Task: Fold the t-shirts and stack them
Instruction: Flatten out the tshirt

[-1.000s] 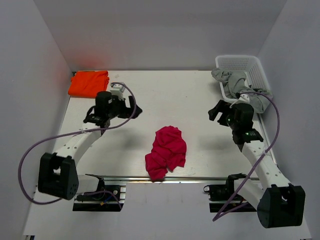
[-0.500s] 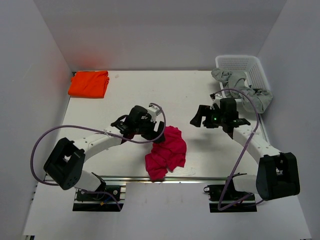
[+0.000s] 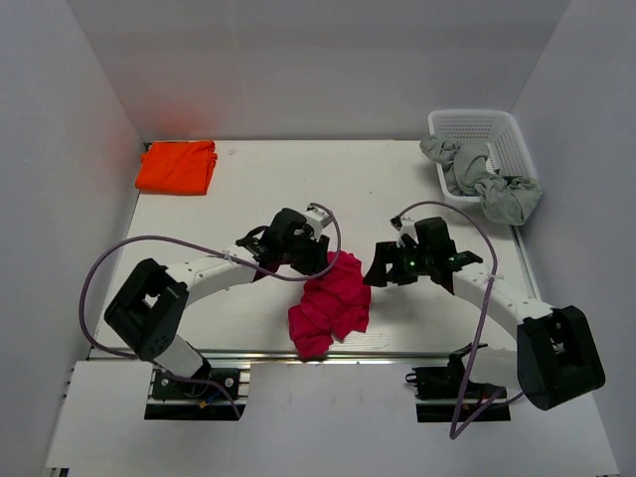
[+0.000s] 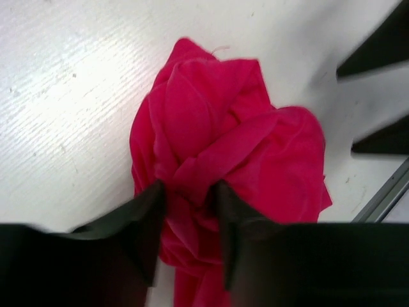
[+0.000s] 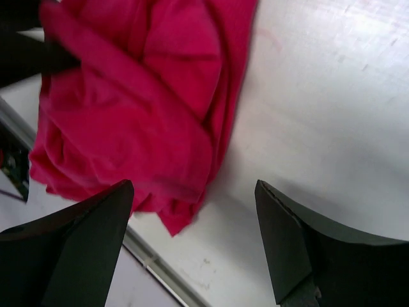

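Note:
A crumpled magenta-red t-shirt (image 3: 333, 308) lies near the table's front edge, at its middle. My left gripper (image 3: 316, 260) sits at the shirt's upper left rim. In the left wrist view that gripper (image 4: 188, 188) is closing on a bunched fold of the magenta cloth (image 4: 217, 115), its fingers still apart. My right gripper (image 3: 383, 268) hovers at the shirt's right side. In the right wrist view it (image 5: 193, 185) stands wide open over the edge of the cloth (image 5: 140, 96), holding nothing. The orange t-shirt (image 3: 177, 166) lies folded at the far left corner.
A white basket (image 3: 477, 124) stands at the far right corner with grey cloth (image 3: 487, 184) spilling over its rim. A metal rail (image 3: 397, 355) runs along the table's front edge just below the magenta shirt. Grey walls close in on three sides.
Both arms swung in from the sides to the magenta shirt. The left jaws went from wide open to partly closed and are still closing on a fold of it. The right jaws stayed open.

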### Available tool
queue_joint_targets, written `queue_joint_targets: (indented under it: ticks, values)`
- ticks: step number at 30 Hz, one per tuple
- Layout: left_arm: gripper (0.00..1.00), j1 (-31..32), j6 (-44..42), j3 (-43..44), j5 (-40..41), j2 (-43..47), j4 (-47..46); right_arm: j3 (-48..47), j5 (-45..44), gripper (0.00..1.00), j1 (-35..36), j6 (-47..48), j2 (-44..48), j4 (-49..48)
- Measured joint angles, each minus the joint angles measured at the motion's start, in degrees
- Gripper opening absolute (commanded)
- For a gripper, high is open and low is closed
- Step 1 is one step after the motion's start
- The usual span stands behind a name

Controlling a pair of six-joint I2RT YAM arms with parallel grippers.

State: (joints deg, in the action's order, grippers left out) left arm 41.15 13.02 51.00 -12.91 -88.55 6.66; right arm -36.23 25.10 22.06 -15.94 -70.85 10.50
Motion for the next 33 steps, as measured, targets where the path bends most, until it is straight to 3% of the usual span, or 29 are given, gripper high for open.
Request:
queue_joint_targets:
  ticks: [3,9,16,22,31,32,33]
  values:
    - [0.0,0.1,0.0,1.4,-0.6,-1.4,-1.3,2.4,0.0,0.82,1.6,-0.2,3.9,3.5]
    - [0.0,0.6,-0.5,2.1,-1.5,-2.3,-3.4,6.5,0.4,0.73,3.9,-2.7,11.1,7.0]
    - [0.0,0.7,-0.5,0.9,-1.0,5.2,-6.1,9.1,0.3,0.73,10.3,-4.9,8.0,7.0]
    - [0.0,0.7,-0.5,0.2,-0.6,11.3,-9.0,9.1,-3.9,0.7,15.3,-7.6,2.0,1.5]
    - [0.0,0.7,-0.5,-1.7,0.5,11.7,-8.1,6.4,-14.8,0.67,19.7,-12.1,-5.1,-9.7]
    - [0.0,0.7,-0.5,-1.8,0.8,11.8,-8.0,6.3,-16.1,0.65,19.9,-12.7,-5.7,-11.3]
    - [0.0,0.7,-0.5,-1.9,1.1,11.9,-7.9,6.3,-17.4,0.57,20.2,-13.2,-6.2,-12.7]
